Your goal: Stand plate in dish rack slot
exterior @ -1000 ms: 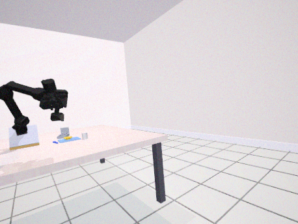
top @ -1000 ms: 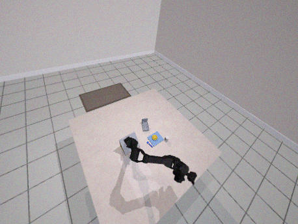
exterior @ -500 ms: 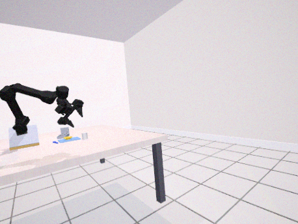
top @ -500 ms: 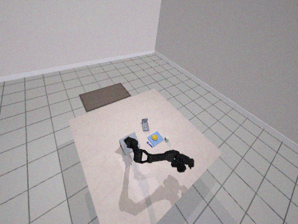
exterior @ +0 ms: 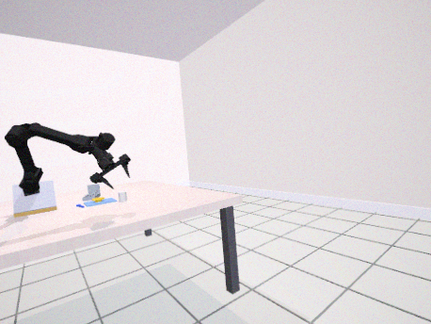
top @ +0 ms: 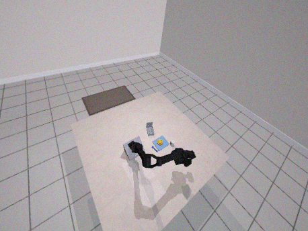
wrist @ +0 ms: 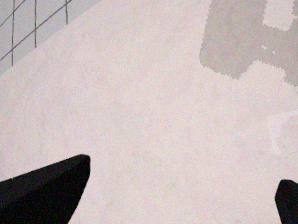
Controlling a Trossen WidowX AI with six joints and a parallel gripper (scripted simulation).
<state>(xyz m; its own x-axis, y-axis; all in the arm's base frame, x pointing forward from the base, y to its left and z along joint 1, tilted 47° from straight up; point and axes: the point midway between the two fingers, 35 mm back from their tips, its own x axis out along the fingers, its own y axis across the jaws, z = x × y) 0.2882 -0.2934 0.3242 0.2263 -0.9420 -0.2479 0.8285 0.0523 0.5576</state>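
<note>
From the top, the arm (top: 158, 159) reaches from its base (top: 132, 148) across the table (top: 101, 161). The gripper (top: 189, 157) hangs above the table to the right, with its fingers spread wide and nothing between them. A yellow thing (top: 160, 142), too small to tell whether it is the plate, lies on a blue mat (top: 160, 144) well apart from the gripper. The grey rack (top: 150, 128) stands just beyond the mat, and a small pale cup (top: 172, 144) sits beside the mat's right edge. A brown rug (top: 108, 99) lies on the floor behind the table.

From the exterior, the arm (exterior: 61, 138) arches from its base (exterior: 33, 198) and the gripper (exterior: 114, 171) tilts downward in the air, above the table (exterior: 165, 202) and apart from everything on it. Below it lie the blue mat (exterior: 99, 202) with the yellow thing (exterior: 98, 199), the rack (exterior: 93, 190) behind and the cup (exterior: 122, 197) to the right.

At the wrist, two dark fingers stand at the lower corners, far apart, with bare table (wrist: 153, 129) between them. A grey shadow (wrist: 242, 32) of the gripper falls at the upper right. Neither the yellow thing nor the rack shows here.
</note>
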